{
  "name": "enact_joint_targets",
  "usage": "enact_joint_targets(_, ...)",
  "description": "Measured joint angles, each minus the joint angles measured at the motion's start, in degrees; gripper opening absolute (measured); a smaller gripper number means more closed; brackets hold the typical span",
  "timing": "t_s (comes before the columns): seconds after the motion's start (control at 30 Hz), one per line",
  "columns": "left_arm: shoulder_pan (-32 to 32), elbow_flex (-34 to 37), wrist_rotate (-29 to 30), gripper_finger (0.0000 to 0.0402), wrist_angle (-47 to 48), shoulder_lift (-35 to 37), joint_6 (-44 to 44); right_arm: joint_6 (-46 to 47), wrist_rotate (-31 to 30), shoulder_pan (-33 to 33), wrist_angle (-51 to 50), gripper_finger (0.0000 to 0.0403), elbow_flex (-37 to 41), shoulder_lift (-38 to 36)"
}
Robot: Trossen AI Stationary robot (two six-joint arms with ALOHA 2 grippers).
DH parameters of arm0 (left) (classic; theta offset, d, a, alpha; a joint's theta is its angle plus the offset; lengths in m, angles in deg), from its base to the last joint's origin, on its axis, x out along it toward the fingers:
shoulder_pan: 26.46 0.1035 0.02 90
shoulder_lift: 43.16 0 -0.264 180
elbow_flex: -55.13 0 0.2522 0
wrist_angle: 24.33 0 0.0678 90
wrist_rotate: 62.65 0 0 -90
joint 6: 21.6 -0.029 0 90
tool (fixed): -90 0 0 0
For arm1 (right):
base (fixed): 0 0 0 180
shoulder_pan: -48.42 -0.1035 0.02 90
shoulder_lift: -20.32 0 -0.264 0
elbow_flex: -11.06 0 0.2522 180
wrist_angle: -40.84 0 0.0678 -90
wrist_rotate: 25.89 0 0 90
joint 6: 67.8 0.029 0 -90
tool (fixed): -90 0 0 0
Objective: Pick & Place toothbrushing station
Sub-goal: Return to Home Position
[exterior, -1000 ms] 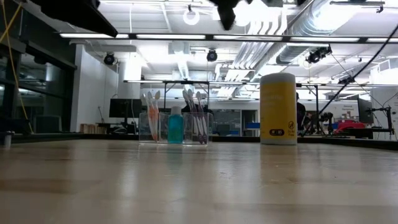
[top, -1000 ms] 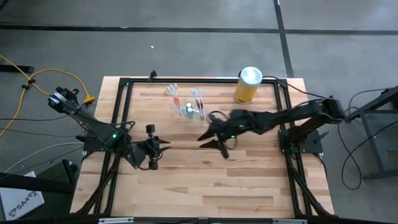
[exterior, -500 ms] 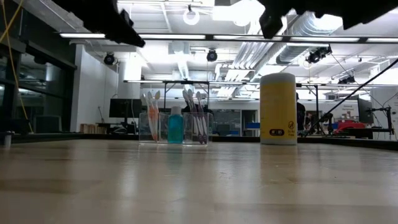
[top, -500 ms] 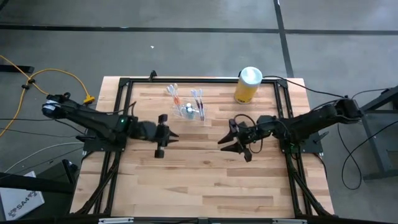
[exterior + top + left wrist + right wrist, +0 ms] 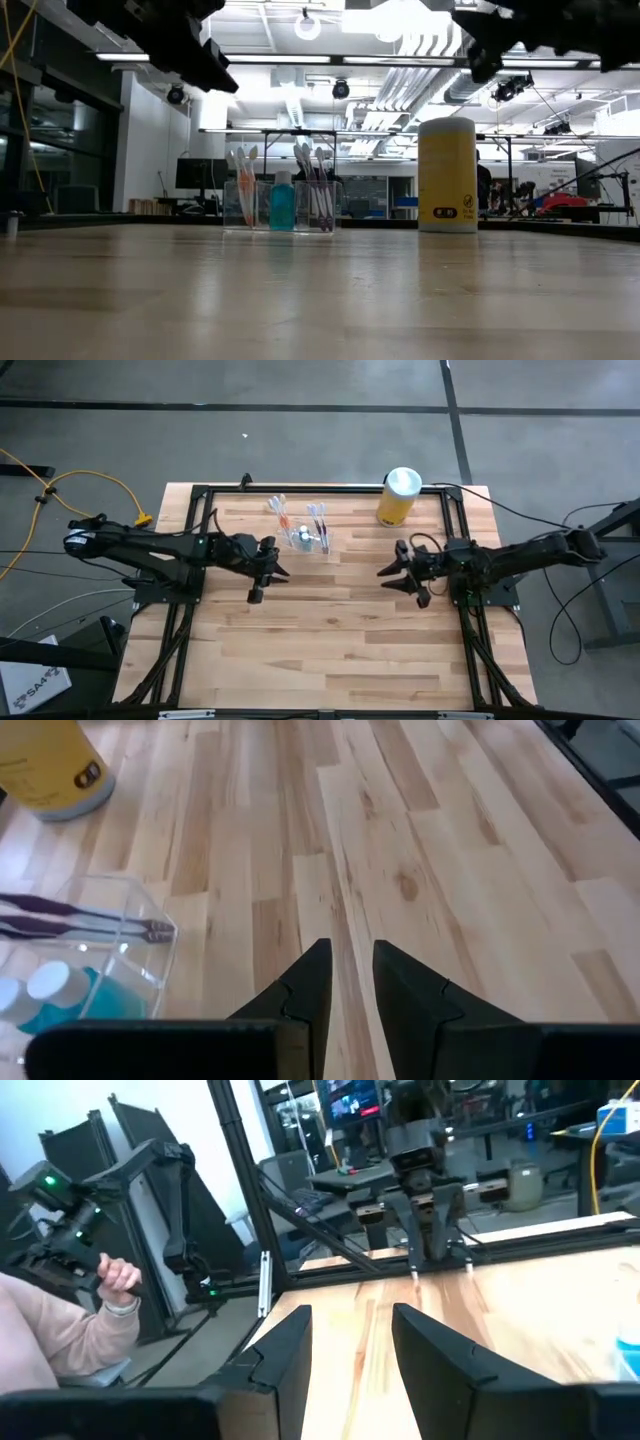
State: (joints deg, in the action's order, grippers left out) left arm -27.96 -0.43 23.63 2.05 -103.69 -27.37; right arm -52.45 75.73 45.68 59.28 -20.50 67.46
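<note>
Toothbrushes (image 5: pixel 312 180) stand in the station (image 5: pixel 303 532) near the table's (image 5: pixel 330 650) far edge, so both arms hang empty, left gripper (image 5: pixel 350 948) nearby narrowly parted, right gripper (image 5: pixel 350 1310) well apart, partly open, likely homebound.

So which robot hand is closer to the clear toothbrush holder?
Left. The left gripper is close to the clear toothbrush organizer, slightly in front and to its left. The right gripper is farther off, on the organizer's other side.
</note>
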Motion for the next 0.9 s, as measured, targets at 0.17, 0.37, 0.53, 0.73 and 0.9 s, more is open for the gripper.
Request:
enact_joint_targets(0.17, 0.0, 2.4, 0.0, 0.0071, -4.6, 0.0, 0.0, 1.3, -0.1, 1.2, 1.3, 0.0132, 5.4, -6.7)
enact_joint_targets(0.37, 0.0, 2.6, 0.0, 0.0071, -5.4, 0.0, -0.1, 2.3, 0.7, 1.5, 0.9, 0.0132, 9.2, -13.4)
enact_joint_targets(0.53, 0.0, 2.6, -1.1, 0.0071, -5.4, 0.0, 0.0, 3.2, 0.6, 3.2, 1.0, 0.0132, 12.6, -18.3)
enact_joint_targets(0.73, 0.0, 2.6, -2.4, 0.0071, -5.4, 0.0, 0.2, 4.1, 5.6, 5.3, -0.4, 0.0132, 14.1, -23.1)
enact_joint_targets(0.9, 0.0, 2.6, -2.4, 0.0071, -5.4, 0.0, 0.2, 4.0, 6.3, 6.9, -5.1, 0.0132, 14.1, -25.9)
